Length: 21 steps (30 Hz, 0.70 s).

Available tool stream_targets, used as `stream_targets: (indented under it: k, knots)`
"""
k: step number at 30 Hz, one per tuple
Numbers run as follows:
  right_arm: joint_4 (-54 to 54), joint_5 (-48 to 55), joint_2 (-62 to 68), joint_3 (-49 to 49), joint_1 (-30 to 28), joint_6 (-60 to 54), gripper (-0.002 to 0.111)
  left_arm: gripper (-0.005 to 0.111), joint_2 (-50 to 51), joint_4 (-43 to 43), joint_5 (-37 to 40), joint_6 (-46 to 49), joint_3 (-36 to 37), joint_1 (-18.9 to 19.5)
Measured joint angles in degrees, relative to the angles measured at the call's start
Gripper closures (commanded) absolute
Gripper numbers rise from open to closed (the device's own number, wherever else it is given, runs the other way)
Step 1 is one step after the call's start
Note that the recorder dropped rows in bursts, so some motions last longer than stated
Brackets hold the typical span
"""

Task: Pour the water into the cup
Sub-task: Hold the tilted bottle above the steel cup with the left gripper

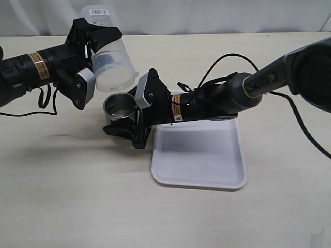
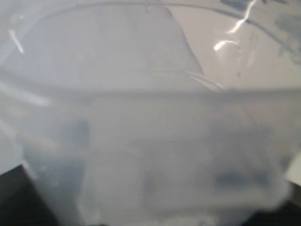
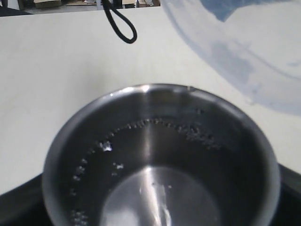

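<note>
The steel cup (image 1: 120, 111) stands upright on the table, left of the tray. My right gripper (image 1: 129, 120) is shut on it from the right. The right wrist view looks down into the cup (image 3: 160, 160): droplets ring its inner wall and a thin film of water (image 3: 160, 202) glints on the bottom. My left gripper (image 1: 87, 62) is shut on a transparent plastic container (image 1: 111, 51) with a blue-and-white label, tilted with its mouth down toward the cup's upper rim. The container (image 2: 150, 141) fills the left wrist view as a blur.
A white tray (image 1: 201, 155) lies to the right of the cup, under the right arm. A black cable (image 1: 232, 62) loops above the right arm. Another black cable (image 1: 46, 101) hangs under the left arm.
</note>
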Motion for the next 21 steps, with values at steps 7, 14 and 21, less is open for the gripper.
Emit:
stream_targets:
  k: [7, 14, 21]
  knots:
    - [0.00, 0.00, 0.00, 0.00, 0.00, 0.00, 0.104, 0.107, 0.00, 0.37, -0.13, 0.00, 0.00, 0.00]
    - [0.00, 0.00, 0.00, 0.00, 0.00, 0.00, 0.104, 0.107, 0.00, 0.40, -0.24, -0.24, 0.00, 0.00]
    - [0.00, 0.00, 0.00, 0.00, 0.00, 0.00, 0.104, 0.107, 0.00, 0.50, -0.24, -0.38, 0.00, 0.00]
